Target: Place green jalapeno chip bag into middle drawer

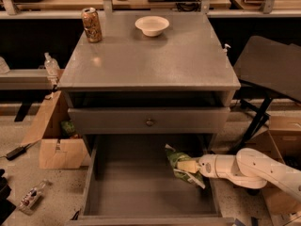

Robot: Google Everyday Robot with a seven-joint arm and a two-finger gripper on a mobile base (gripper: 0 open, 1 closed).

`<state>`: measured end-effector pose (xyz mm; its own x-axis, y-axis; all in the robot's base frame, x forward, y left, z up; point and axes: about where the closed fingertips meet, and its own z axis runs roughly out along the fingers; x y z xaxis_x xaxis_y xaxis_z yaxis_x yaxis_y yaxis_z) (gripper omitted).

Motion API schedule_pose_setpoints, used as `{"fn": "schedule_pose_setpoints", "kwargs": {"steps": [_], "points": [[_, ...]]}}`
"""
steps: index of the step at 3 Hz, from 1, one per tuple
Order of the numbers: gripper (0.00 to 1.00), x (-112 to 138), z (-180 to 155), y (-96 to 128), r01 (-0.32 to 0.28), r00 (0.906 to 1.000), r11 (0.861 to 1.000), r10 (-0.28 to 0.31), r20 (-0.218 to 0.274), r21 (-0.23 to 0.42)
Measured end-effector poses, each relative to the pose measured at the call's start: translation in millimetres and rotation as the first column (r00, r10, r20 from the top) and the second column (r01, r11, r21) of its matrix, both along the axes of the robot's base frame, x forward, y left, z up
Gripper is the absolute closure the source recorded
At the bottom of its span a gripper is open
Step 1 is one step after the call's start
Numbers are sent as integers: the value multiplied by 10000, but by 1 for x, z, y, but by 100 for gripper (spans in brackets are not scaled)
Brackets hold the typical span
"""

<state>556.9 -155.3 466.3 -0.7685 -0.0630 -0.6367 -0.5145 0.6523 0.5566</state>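
The green jalapeno chip bag [174, 157] lies crumpled at the right side of the open middle drawer [131, 189], close to its right wall, with its white edge strip pointing down toward the front. My gripper [187, 166] reaches in from the right on a white arm [244, 167], and its tip is on the bag just above the drawer floor.
Above the open drawer is a closed drawer front with a small round knob [149, 122]. On the cabinet top stand a brown-orange can [91, 25] and a white bowl [152, 25]. A cardboard box [55, 147] sits on the floor at left, a dark chair [275, 65] at right.
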Motion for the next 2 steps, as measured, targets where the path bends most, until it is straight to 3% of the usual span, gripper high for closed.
{"fn": "schedule_pose_setpoints", "kwargs": {"steps": [1, 2], "points": [[0, 0, -1, 3, -48, 10000, 10000, 48, -16, 24], [0, 0, -1, 3, -48, 10000, 10000, 48, -16, 24]]}}
